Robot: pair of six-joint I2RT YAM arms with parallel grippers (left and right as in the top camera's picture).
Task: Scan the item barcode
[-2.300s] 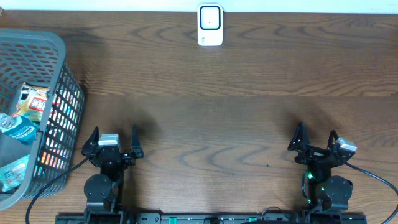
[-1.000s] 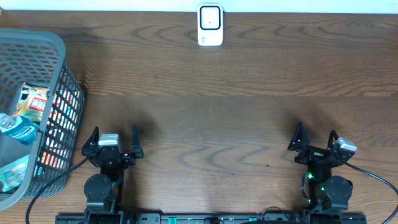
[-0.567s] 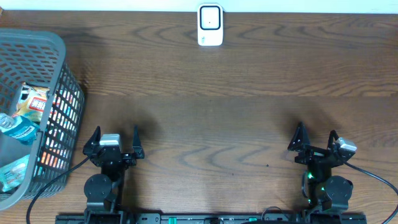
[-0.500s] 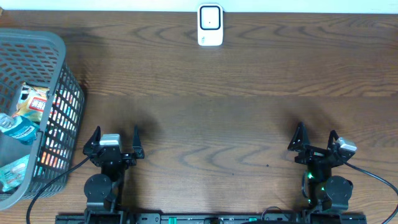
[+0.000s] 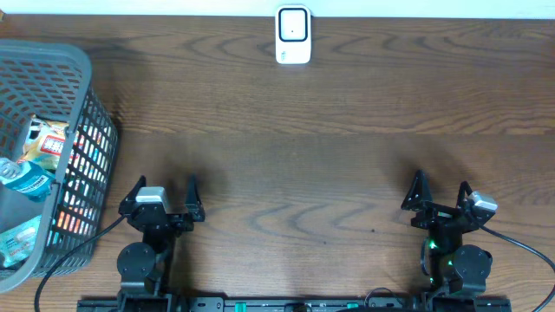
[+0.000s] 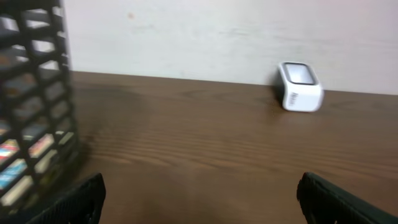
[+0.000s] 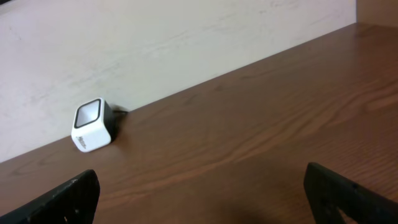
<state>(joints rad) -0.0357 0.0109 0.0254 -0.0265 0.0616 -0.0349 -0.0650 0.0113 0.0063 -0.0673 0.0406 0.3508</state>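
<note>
Left arm folded low, left end effector spread wide and empty, right arm folded low, right end effector spread wide and empty, both pointing forward

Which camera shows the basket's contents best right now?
Overhead: it looks down into the grey basket, showing a snack packet and a blue-labelled bottle. Left wrist catches only its blurred mesh wall with colourful packaging behind. Right wrist doesn't show it.

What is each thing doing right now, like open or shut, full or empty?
Left gripper: open, empty.
Right gripper: open, empty.
Scanner: upright, nothing held to it.
Basket: upright, holding packets and a bottle.
</note>
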